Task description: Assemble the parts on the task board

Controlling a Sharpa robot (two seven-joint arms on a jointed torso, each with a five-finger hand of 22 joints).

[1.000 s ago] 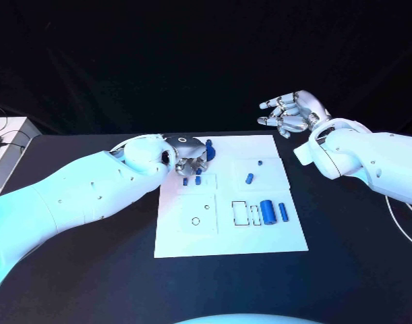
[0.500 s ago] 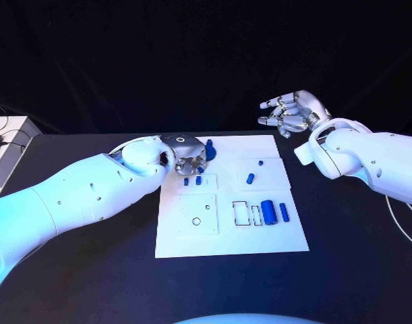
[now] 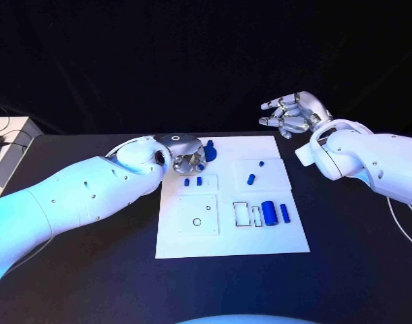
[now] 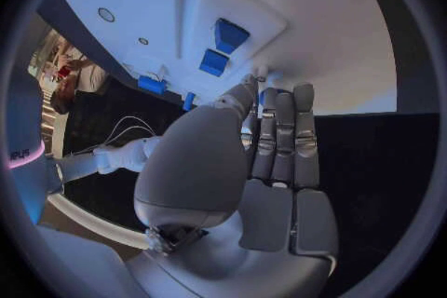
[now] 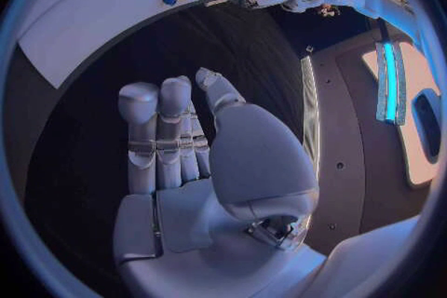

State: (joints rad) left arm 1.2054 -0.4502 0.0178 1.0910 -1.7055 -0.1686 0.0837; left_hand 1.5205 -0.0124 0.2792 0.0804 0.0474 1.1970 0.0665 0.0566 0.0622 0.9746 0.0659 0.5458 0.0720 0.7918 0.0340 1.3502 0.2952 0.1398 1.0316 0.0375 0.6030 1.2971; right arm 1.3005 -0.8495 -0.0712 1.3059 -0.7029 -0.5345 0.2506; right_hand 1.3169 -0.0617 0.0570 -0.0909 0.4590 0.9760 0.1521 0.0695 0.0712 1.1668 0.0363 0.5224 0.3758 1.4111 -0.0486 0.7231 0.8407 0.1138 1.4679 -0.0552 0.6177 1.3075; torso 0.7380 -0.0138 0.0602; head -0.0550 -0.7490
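Left hand (image 3: 188, 156) is being drawn back toward the board's far edge since a second ago — fingers (image 4: 279, 135) closed round a blue part (image 3: 210, 150); a pick-up is judged under way. Part's axis cannot be told. Right hand (image 3: 293, 113) is being held aloft beyond the task board (image 3: 264, 239) — open, empty.

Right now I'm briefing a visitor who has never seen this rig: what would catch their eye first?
The white task board in the middle of the black table, dotted with small blue parts. Next, the left hand bent over the board's far left corner beside a blue piece. The right hand hangs raised beyond the board's far right corner, fingers apart, holding nothing.
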